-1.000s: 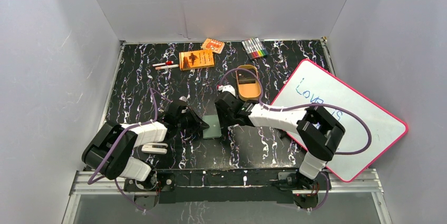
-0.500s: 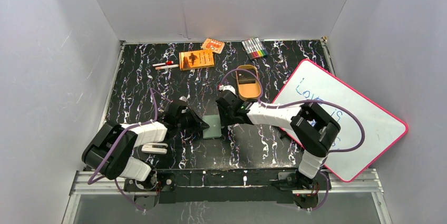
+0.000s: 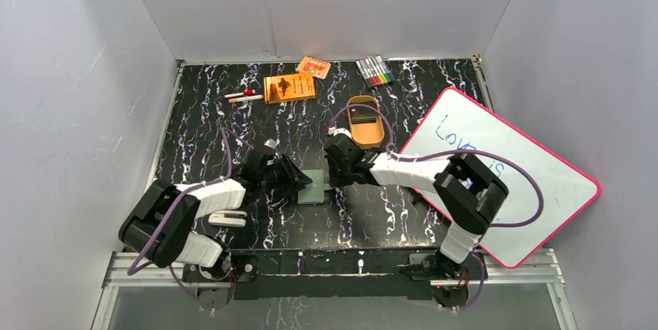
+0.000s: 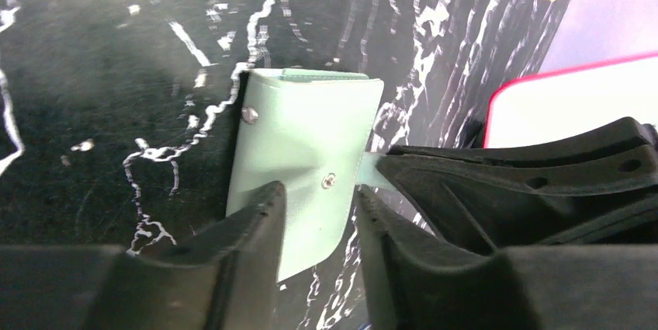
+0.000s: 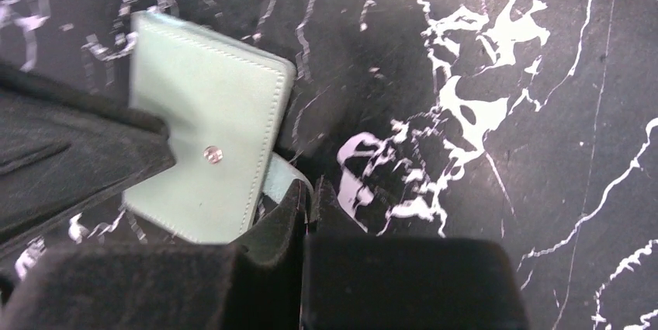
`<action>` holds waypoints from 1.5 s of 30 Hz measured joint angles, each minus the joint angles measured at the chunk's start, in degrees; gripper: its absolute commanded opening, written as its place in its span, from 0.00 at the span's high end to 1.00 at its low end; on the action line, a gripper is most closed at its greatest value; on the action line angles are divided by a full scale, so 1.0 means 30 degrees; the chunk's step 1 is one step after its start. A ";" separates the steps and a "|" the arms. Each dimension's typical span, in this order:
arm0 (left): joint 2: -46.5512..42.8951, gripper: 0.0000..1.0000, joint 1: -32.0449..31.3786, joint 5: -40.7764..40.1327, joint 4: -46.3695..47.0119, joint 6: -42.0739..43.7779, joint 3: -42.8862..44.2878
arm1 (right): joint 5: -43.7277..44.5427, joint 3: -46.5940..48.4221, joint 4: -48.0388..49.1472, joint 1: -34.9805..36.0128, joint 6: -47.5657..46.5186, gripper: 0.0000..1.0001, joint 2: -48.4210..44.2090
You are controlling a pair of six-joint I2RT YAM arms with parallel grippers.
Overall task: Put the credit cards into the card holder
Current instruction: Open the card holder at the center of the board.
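Two things crowd the right arm [image 3: 411,171]: a golden tin [image 3: 365,121] just beyond it and a whiteboard [image 3: 504,182] beside it. The sage-green card holder [image 4: 303,120] lies folded flat on the counter [image 5: 504,213], metal snaps showing. The right gripper [image 5: 306,190] is closed, pinching the holder's pale tab. The left gripper [image 4: 318,198], slightly parted, has one corner between its fingers.

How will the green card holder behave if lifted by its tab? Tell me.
Probably floppy: the card holder looks like soft stitched material, and its thin tab curls where the right hand pinches it. Likely light and flat, so a push should slide it across the smooth table. Lifted by the tab, it may dangle open.
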 measured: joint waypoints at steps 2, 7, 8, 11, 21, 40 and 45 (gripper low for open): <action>-0.0466 0.37 -0.0036 0.0168 -0.0051 0.0233 0.0138 | -0.0335 -0.0408 0.0022 0.0000 -0.0087 1.00 -0.1035; -0.1909 0.21 0.0000 0.0335 -0.0597 0.1217 0.0211 | -0.1486 -0.0583 -0.0146 0.0015 -0.0590 1.00 -0.3905; -0.1989 0.21 0.0007 0.0437 -0.0627 0.1384 0.0211 | -0.1778 -0.0750 0.0015 0.0007 -0.0597 1.00 -0.4430; -0.2033 0.20 0.0007 0.0794 -0.0605 0.1800 0.0022 | -0.2565 -0.1464 0.0408 0.0000 -0.0554 1.00 -0.5457; -0.2025 0.19 -0.0080 0.2055 -0.0182 0.2368 -0.0576 | -0.3810 -0.2688 0.0852 0.0000 -0.0481 1.00 -0.5690; -0.1654 0.27 -0.0634 0.3016 -0.0255 0.3730 0.0947 | -0.4386 -0.2688 0.1617 0.0000 -0.0503 1.00 -0.6047; -0.1370 0.44 -0.0758 0.2958 -0.0707 0.3963 0.0962 | -0.4379 -0.2688 0.1676 0.0000 -0.0503 1.00 -0.6047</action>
